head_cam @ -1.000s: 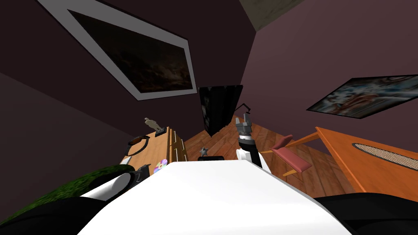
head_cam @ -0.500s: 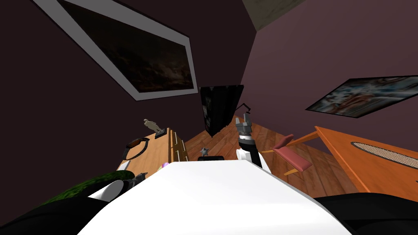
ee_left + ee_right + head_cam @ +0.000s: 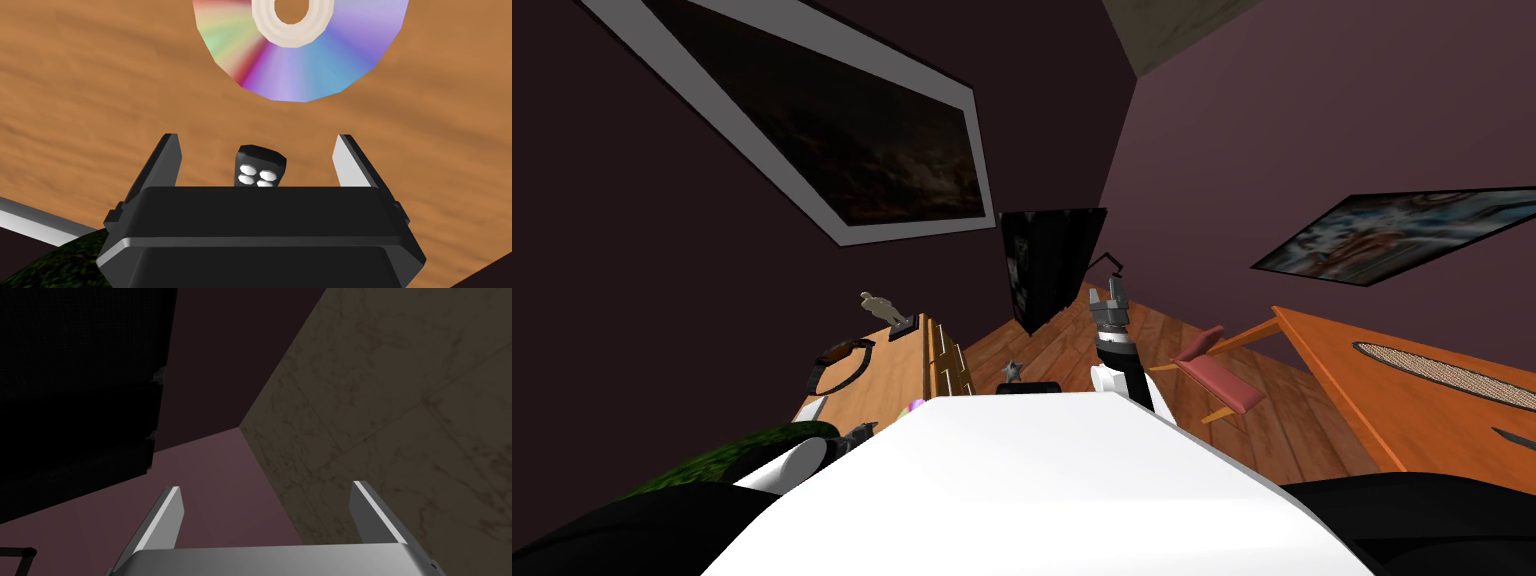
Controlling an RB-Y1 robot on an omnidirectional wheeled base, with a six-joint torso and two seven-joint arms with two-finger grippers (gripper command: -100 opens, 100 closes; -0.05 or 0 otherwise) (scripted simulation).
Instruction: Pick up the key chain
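While no grasp is made yet, the head view shows the left arm low over the near end of the wooden desk. The right arm is raised mid-room, well apart from it.

In the left wrist view, the left jaws stand open. The key chain, a black fob with 4 white buttons, lies on the desk between them, close to their dark base. A rainbow disc lies just beyond.

In the right wrist view, the right jaws are open and empty.

The reach looks done; closing and lifting remain.
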